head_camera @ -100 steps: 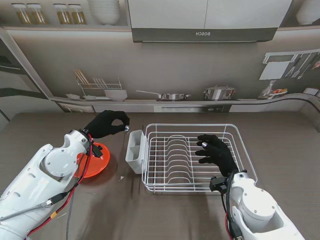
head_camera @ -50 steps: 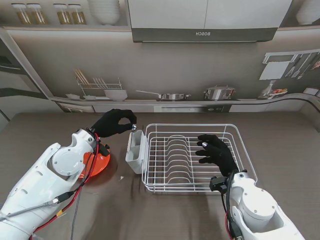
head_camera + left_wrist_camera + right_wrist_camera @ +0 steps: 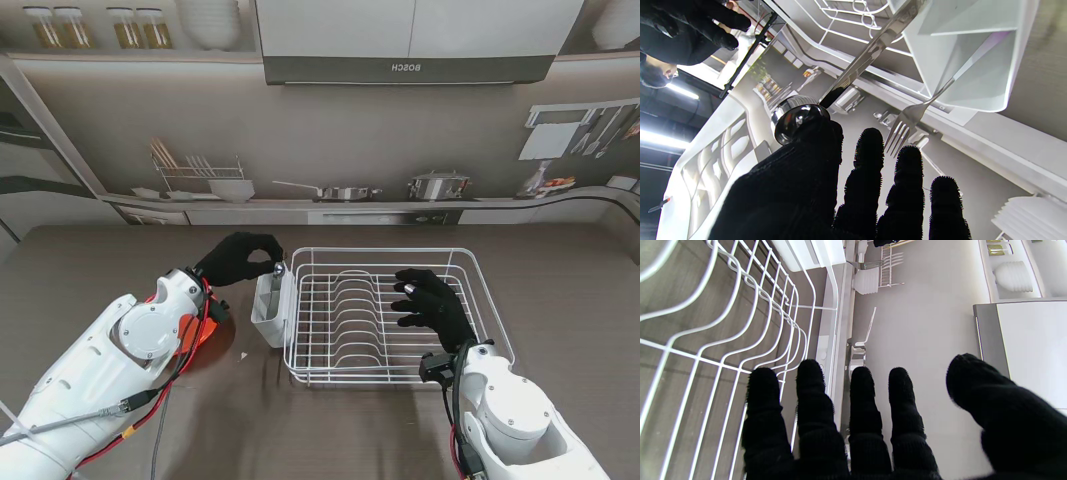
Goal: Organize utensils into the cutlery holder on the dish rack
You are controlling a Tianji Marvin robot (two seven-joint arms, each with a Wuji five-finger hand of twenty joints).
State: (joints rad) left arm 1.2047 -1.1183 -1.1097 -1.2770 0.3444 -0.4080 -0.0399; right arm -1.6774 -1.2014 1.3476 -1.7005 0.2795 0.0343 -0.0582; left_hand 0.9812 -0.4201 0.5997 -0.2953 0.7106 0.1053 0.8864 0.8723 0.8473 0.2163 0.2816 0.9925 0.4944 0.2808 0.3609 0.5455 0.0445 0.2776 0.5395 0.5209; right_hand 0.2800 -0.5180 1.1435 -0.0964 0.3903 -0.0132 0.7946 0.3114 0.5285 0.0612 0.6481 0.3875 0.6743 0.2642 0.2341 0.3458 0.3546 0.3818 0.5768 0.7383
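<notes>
- spoon (image 3: 826, 106): my left hand (image 3: 240, 258) pinches it by the bowl end, thumb and forefinger closed on the shiny round bowl, just over the cutlery holder (image 3: 270, 303).
- readable writing: only "bosch" on the range hood (image 3: 405, 66) in the backdrop; nothing legible on the utensils or rack.
- the spoon's long axis runs from the bowl at my fingertips down toward the holder, handle end pointing into or at the holder's mouth; i cannot tell if the tip is inside.
- it looks like polished steel, mirror bright, with a long flat handle.
- a fork (image 3: 907, 123) already stands in the white holder, tines up, handle leaning in the compartment.
- the holder hangs on the left end of the white wire dish rack (image 3: 480, 300).
- my right hand (image 3: 432, 305) hovers over the rack, fingers spread, holding nothing.
- an orange plate (image 3: 205, 320) sits on the table under my left arm.
</notes>
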